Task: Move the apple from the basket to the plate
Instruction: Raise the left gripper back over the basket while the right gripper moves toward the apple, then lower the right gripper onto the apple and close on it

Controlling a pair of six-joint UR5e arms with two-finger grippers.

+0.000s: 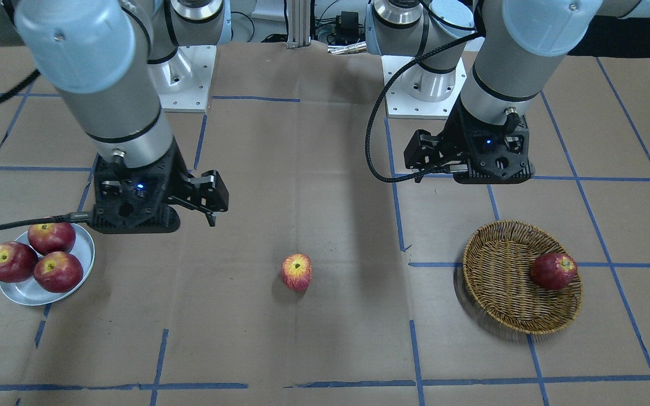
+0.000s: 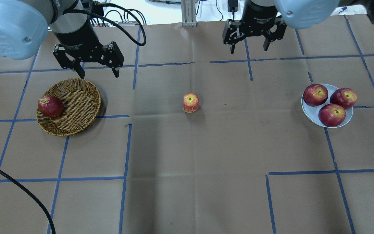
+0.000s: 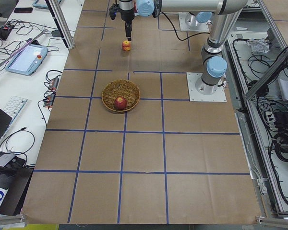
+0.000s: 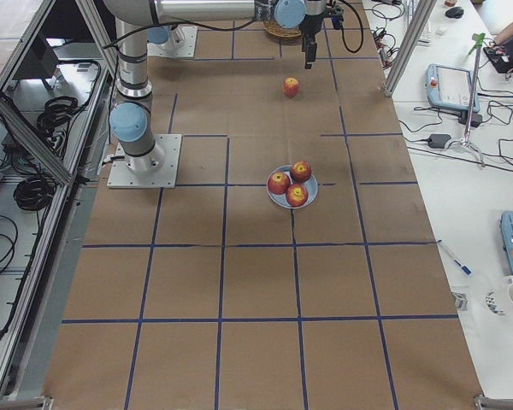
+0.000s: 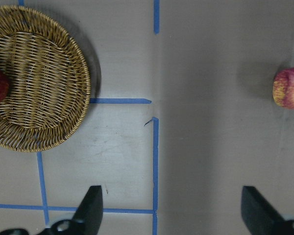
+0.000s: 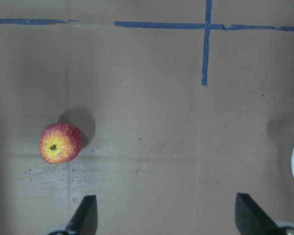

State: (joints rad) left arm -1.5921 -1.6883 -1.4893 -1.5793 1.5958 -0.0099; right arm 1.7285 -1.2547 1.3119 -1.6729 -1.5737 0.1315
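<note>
The streaked, yellow-blushed red apple (image 6: pixel 60 143) stands on the table between the round wicker basket (image 2: pixel 76 104) and the pale glossy plate (image 2: pixel 308 112), at ten o'clock from the seemingly nearer right gripper (image 6: pixel 165 196), which is spread and empty like the left gripper (image 2: pixel 98 74).

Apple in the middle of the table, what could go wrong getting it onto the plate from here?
1. The plate already holds three dark apples with little bare room left, so a fourth could knock one off or roll off the rim itself.
2. The apple sits loose on the flat table. If the open right gripper closes off-centre, it may push the apple away instead of gripping it.
</note>
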